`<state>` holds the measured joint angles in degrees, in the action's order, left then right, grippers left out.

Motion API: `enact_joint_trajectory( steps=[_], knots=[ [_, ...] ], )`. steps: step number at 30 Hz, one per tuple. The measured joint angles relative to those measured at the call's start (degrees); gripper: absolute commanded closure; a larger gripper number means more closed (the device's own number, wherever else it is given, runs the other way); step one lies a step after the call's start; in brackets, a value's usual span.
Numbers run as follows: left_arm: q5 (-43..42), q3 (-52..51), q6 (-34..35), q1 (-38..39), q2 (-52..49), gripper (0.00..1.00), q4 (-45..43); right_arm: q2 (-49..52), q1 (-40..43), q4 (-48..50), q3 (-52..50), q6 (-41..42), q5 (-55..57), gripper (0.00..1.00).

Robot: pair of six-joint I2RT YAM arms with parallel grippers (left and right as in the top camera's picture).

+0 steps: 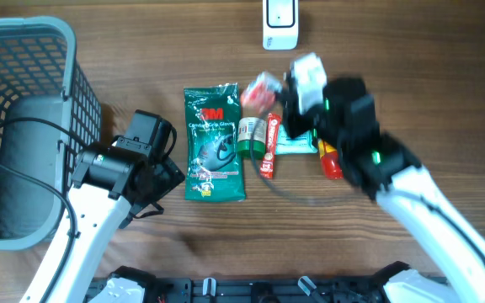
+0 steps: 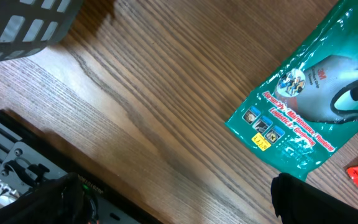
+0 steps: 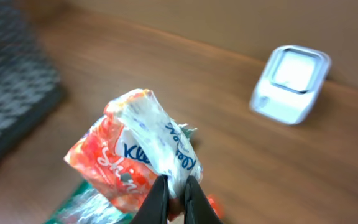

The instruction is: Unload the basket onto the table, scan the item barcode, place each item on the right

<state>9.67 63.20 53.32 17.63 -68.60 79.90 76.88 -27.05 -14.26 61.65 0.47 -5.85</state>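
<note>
**Surface.** Brown wood-grain tabletop (image 1: 394, 93) carries everything listed below.

**Container.** Grey plastic mesh basket (image 1: 23, 126) stands at the left edge, with nothing inside it.

**Right arm.** The white and black right arm (image 1: 411, 185) reaches diagonally from the lower right corner toward the centre, its wrist over the cluster of goods. The right fingers (image 3: 159, 202) are pinched together on the lower edge of the orange and white crinkled plastic tissue packet (image 3: 142, 155). The packet stands up from the grip, above the tabletop. In the overhead view it shows just left of the wrist, between the cluster and the scanner. The right wrist view is blurred, and no barcode can be made out.

**Left arm.** The white and black left arm (image 1: 99, 202) rises from the lower left, its wrist beside the basket. The left fingers (image 2: 309, 199) are spread wide and empty, well above bare wood just left of the glove packet.

**Goods.**
- Green foil packet of 3M gloves (image 1: 215, 143) lies flat at the centre.
- White rectangular barcode scanner (image 1: 280, 23) sits at the top edge, well apart from the held packet.
- Green cylindrical can (image 1: 249, 135), red tube (image 1: 269, 156) and red bottle (image 1: 330, 162) lie close together right of the gloves.
</note>
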Motion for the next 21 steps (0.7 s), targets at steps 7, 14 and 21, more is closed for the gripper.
enact_joint_trajectory(
  steps=[7,14,21],
  knots=[
    [0.0,0.0,0.0,0.0,0.0,0.0,0.0,18.1,6.0,-3.2,18.8,-10.2,5.4,0.96],
    [0.0,0.0,0.0,0.0,0.0,0.0,0.0,34.0,6.6,-2.9,33.3,-25.7,17.0,0.96],
    [0.0,0.0,0.0,0.0,-0.1,0.0,0.0,47.3,6.5,12.2,40.0,-46.9,31.8,0.96]
  ],
)
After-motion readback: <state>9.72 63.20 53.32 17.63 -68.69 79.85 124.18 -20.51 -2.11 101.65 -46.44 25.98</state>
